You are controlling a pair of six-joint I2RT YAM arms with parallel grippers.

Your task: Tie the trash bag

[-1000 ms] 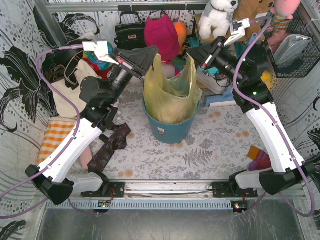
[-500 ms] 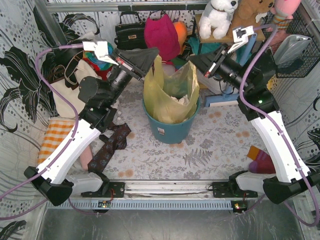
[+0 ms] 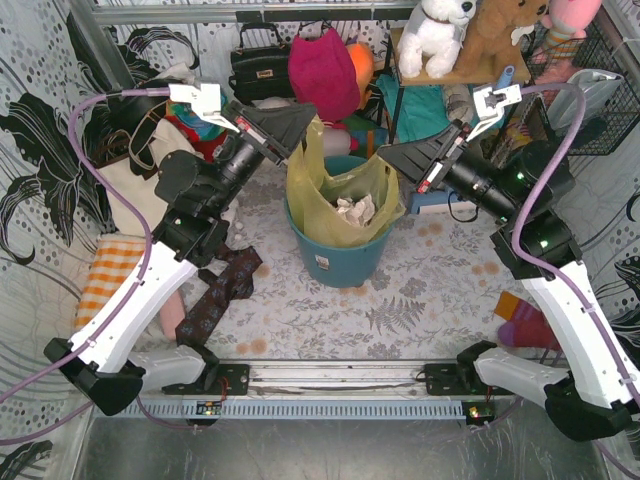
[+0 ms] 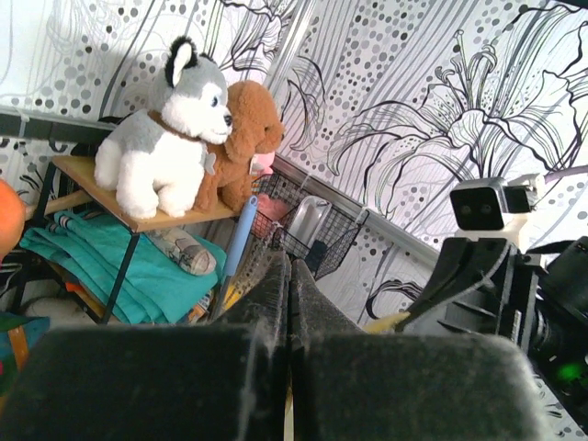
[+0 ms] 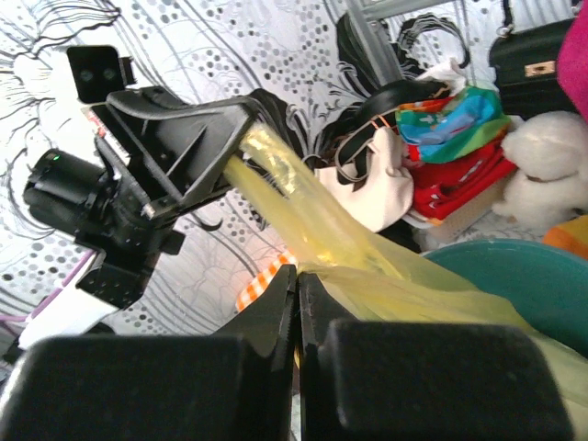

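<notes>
Over the floral table (image 3: 420, 300), left gripper (image 3: 305, 122) and right gripper (image 3: 385, 157) each clamp an ear of the thin translucent yellow plastic trash bag (image 3: 325, 205); crossing the ears likely comes next.

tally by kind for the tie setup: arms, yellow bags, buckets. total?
Arms: 2 (left fingers and right fingers, each shut on a handle of the bag)
Trash bag, yellow: 1
Bucket, teal: 1
Total: 4
</notes>
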